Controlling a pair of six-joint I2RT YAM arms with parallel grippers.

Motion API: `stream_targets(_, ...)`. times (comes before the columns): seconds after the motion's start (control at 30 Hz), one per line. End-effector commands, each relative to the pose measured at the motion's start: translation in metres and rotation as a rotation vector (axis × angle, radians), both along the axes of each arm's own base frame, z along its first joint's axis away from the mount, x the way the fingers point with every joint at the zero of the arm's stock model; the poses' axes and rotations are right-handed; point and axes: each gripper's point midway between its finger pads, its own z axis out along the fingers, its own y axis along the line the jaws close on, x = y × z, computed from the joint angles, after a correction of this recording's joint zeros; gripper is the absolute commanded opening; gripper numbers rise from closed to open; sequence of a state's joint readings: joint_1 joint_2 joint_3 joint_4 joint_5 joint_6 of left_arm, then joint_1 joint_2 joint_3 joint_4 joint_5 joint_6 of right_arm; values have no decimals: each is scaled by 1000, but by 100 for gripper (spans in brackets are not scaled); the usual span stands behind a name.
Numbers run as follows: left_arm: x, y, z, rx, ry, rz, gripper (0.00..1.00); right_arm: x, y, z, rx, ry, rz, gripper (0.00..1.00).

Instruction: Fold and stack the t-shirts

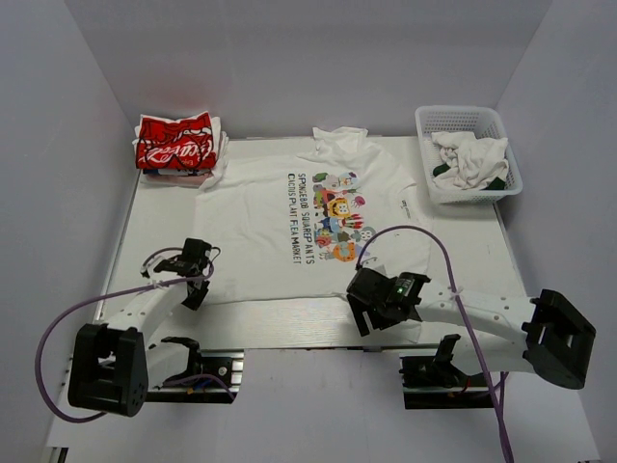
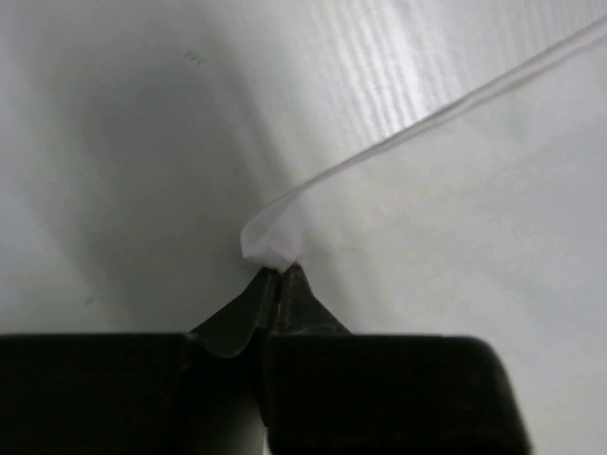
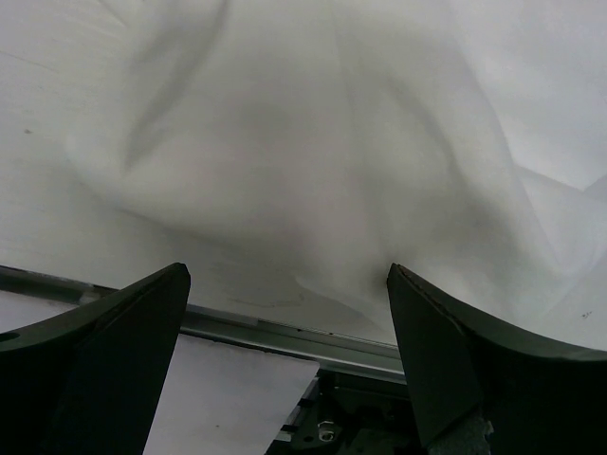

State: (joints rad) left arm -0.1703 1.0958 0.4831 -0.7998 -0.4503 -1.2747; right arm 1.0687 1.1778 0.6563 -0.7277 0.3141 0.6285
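Note:
A large white t-shirt with a colourful cartoon print and dark lettering lies spread flat across the table. A folded red t-shirt with white script sits on a stack at the back left. My left gripper is at the white shirt's near left hem. In the left wrist view the gripper is shut on a pinched corner of the white cloth. My right gripper hovers over the shirt's near hem; its fingers are wide open with white cloth between and beyond them.
A white mesh basket at the back right holds crumpled white and dark cloth. The table's metal front rail runs under my right gripper. Grey walls enclose the table on three sides.

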Motion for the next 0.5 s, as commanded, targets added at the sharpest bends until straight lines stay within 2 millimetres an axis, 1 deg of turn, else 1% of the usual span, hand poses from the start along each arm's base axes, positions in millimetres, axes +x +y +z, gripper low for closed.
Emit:
stream_targets(0.0,9,-10,-13,-57,27,-10,5,-4,-5,-9,-30,2,-14,91)
stream_targets(0.03,7,-12,-13,-63,45,-11,0,-5,-5,-12,-26,10,-21,91)
stream_targets(0.1,9,-12,-12,-60,50,-22,0,-9,-6,-18,-25,20,-41,91)
stream_targets(0.13,9,-14,-13,-70,51,-24,0,-5,-2,-20,-7,6,-50,91)
stream_targets(0.17,10,-14,-11,-70,46,-33,0,-4,-9,-22,-33,-6,-76,91)
stream_targets(0.2,15,-14,-7,-74,14,-34,0,-4,-10,-24,-61,2,-83,91)
stream_targets(0.27,13,-16,-7,-84,7,-45,0,-4,-8,-24,-54,7,-98,91)
stream_targets(0.3,14,-16,-5,-85,-4,-45,0,-7,-10,-28,-69,26,-99,91)
stream_targets(0.37,16,-16,-2,-85,-19,-54,0,-7,-10,-36,-80,27,-111,87)
stream_targets(0.4,20,-17,3,-85,-37,-63,0,-5,-13,-40,-104,28,-122,80)
stream_targets(0.43,20,-15,3,-75,-39,-61,0,-4,-19,-43,-146,18,-130,73)
stream_targets(0.47,21,-15,7,-76,-45,-61,0,1,-21,-41,-176,-7,-156,51)
